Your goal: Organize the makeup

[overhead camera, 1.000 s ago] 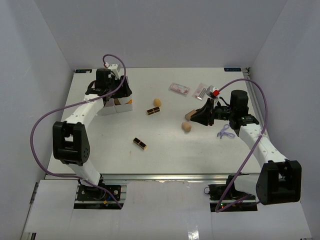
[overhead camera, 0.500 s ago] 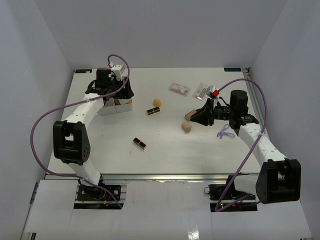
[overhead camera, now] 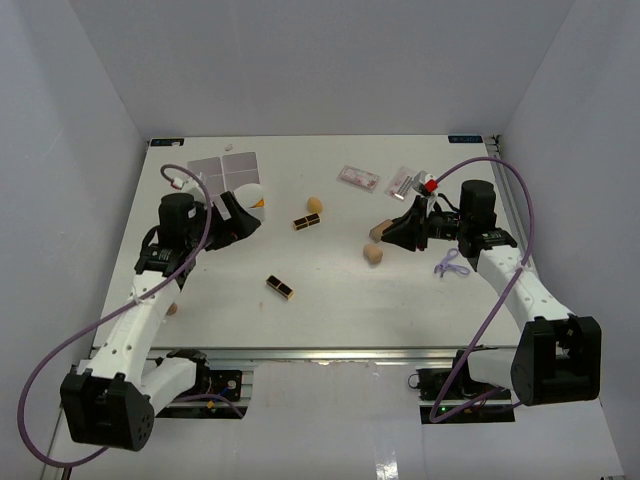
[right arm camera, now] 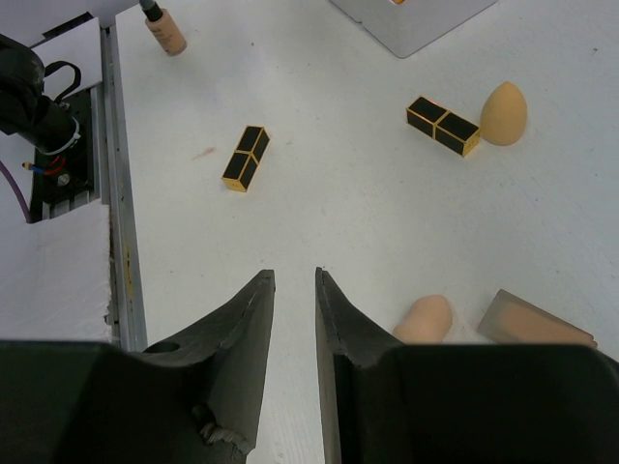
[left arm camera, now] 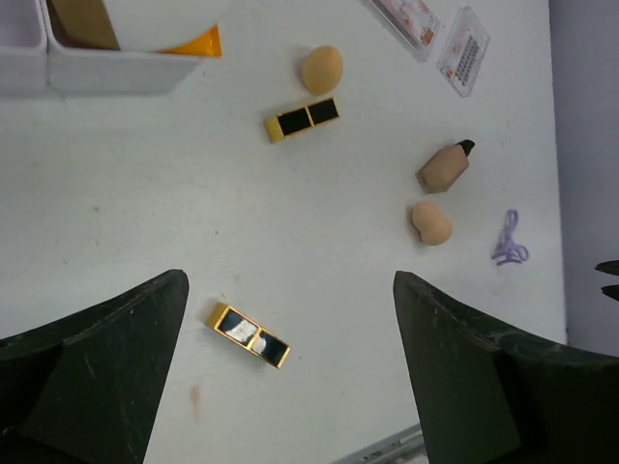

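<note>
My left gripper (overhead camera: pixel 240 215) (left arm camera: pixel 290 280) hangs wide open and empty above the table, near the white box (overhead camera: pixel 222 170). An orange white-capped tube (overhead camera: pixel 256 199) (left arm camera: pixel 193 42) stands in the box. Two black-and-gold lipsticks (overhead camera: pixel 280 288) (overhead camera: pixel 307 221) lie mid-table; one (left arm camera: pixel 250 335) shows just ahead of my left fingers. One beige sponge (overhead camera: pixel 315 204) lies by the far lipstick. Another sponge (overhead camera: pixel 372 254) and a tan bottle (overhead camera: pixel 377 231) lie right beside my right gripper (overhead camera: pixel 392 230) (right arm camera: pixel 295 275). Its jaws stand a narrow gap apart, holding nothing. Two clear packets (overhead camera: pixel 358 177) (overhead camera: pixel 402 181) lie at the back.
A purple eyelash curler lies by the right arm. A second small tan bottle (overhead camera: pixel 172 310) (right arm camera: pixel 164 29) lies near the table's left front edge. White walls close in the table on three sides.
My left arm has pulled back from the white box toward the near left, and its jaws have opened wide. The right arm has stayed in place, its jaws a touch wider.
</note>
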Tool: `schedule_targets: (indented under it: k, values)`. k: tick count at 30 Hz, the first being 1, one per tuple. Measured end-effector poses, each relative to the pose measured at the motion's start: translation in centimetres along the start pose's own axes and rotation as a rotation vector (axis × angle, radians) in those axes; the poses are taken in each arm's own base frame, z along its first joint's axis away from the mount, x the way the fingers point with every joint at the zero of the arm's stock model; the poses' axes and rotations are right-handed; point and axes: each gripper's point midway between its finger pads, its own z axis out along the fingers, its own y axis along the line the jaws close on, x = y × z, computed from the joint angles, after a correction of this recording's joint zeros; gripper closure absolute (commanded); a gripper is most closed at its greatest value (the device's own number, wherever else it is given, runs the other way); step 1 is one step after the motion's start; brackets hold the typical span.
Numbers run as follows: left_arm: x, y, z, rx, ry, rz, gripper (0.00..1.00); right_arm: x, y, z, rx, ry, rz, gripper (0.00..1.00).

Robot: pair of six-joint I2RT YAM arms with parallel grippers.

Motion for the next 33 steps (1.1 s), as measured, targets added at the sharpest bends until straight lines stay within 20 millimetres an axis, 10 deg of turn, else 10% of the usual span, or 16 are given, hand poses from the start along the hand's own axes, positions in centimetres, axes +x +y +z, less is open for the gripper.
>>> schedule_targets:
  k: [9, 20, 33]
  values:
    - [10.3, 2.3, -2.5, -0.079, 0.213, -0.330, 0.03, 0.1, -0.8, -0.2, 0.048, 0.008, -0.004, 0.67]
    - [17.9, 2.1, -1.9, -0.322, 0.422, -0.511, 0.08, 0.0, -2.2, -1.0, 0.130, 0.010, 0.008, 0.65]
    - [19.1, 3.5, 3.0, -0.611, 0.477, -0.445, 0.22, -0.1, -2.8, -1.6, 0.159, 0.004, 0.025, 0.65]
